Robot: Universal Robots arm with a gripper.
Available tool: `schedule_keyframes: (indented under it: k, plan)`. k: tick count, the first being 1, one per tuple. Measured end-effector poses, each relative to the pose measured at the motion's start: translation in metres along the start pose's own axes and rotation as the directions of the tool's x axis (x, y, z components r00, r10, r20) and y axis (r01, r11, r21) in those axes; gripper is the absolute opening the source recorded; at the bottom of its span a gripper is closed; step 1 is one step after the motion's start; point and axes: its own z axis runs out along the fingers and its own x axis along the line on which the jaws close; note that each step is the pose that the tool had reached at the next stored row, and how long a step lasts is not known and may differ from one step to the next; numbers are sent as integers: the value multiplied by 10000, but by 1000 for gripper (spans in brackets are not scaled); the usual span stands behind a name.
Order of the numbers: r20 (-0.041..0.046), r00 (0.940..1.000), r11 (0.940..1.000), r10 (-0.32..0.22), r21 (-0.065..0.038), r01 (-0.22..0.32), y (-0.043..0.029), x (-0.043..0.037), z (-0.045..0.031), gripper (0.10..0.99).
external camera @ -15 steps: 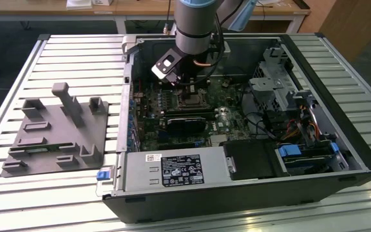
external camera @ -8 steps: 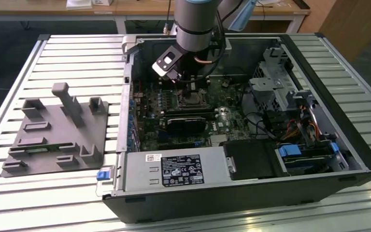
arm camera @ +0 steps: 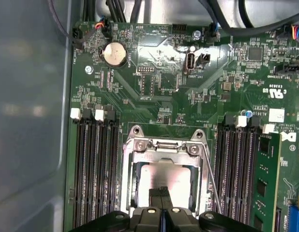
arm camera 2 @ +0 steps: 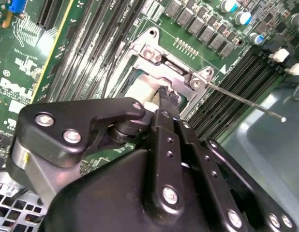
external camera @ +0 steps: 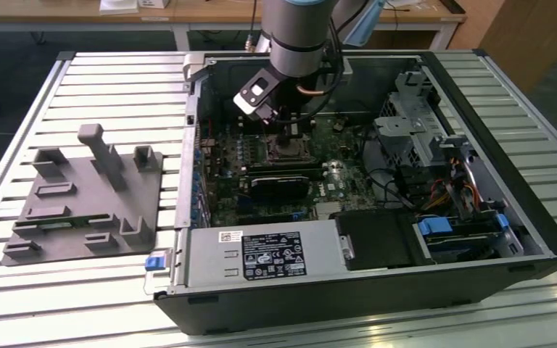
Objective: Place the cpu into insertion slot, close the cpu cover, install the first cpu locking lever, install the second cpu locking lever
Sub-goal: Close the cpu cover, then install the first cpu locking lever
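Hanging vertically into the computer case [external camera: 307, 308], the arm [external camera: 296, 32] holds its end effector [arm camera: 161, 195], tips pinched together, just over the cpu [arm camera: 152, 176] framed by the cpu cover [arm camera: 188, 157].

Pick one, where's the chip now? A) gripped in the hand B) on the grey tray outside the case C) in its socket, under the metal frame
C: in the first wrist view the chip shows silver through the window of the metal frame, the hand over it.
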Motion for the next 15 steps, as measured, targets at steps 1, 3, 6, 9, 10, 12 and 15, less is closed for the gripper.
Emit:
schedule_keyframes:
  k: [1, 3, 6, 9, 10, 12, 15]
  plan:
    - [-1, 10000, 10000, 0, 0, 0, 6, 0, 0, 114]
    - [0, 10000, 10000, 0, 0, 0, 19, -1, 0, 114]
    - [-1, 10000, 10000, 0, -1, 0, 25, -1, 0, 114]
    - [-1, 10000, 10000, 1, -1, -1, 26, -1, 0, 114]
    - [-1, 10000, 10000, 0, -1, 0, 27, -1, 0, 114]
    - [-1, 10000, 10000, 1, 0, -1, 27, -1, -1, 114]
    - [-1, 10000, 10000, 0, -1, 0, 26, 2, -43, 114]
